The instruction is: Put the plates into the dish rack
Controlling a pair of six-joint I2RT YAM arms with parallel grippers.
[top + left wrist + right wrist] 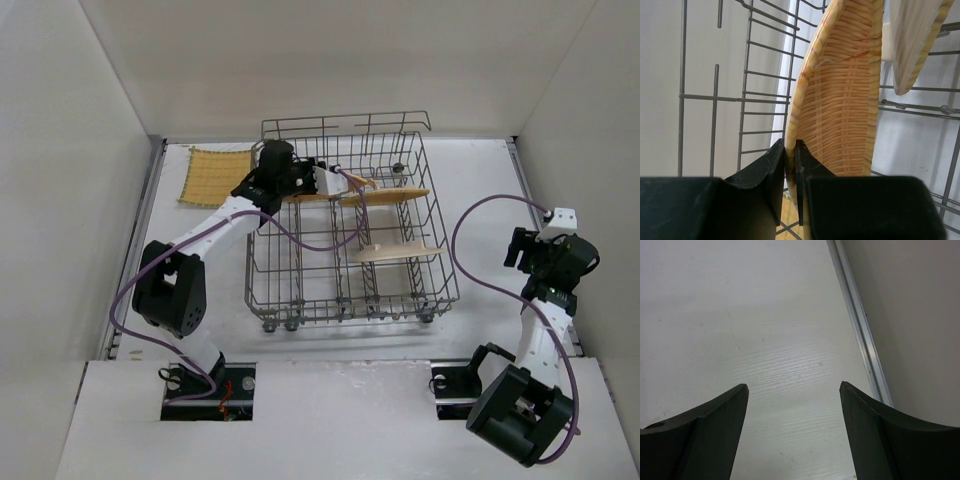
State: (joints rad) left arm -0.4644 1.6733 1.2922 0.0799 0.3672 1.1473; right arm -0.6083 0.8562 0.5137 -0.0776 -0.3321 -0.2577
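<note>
The grey wire dish rack (300, 300) stands mid-table. My left gripper (338, 180) reaches into its back part and is shut on the rim of an orange woven plate (400, 194), which stands on edge among the tines. In the left wrist view the gripper (791, 150) pinches that plate's (840, 100) edge, and rack wires (715, 97) lie behind. A pale plate (395, 253) stands on edge nearer the front and shows in the left wrist view (912, 40). A yellow gridded plate (215, 175) lies flat on the table left of the rack. My right gripper (525, 245) is open and empty.
White walls enclose the table on the left, back and right. In the right wrist view the open gripper (794, 387) hangs over bare white table (765, 330), beside a metal rail (860, 325) at the right wall. Purple cables trail from both arms.
</note>
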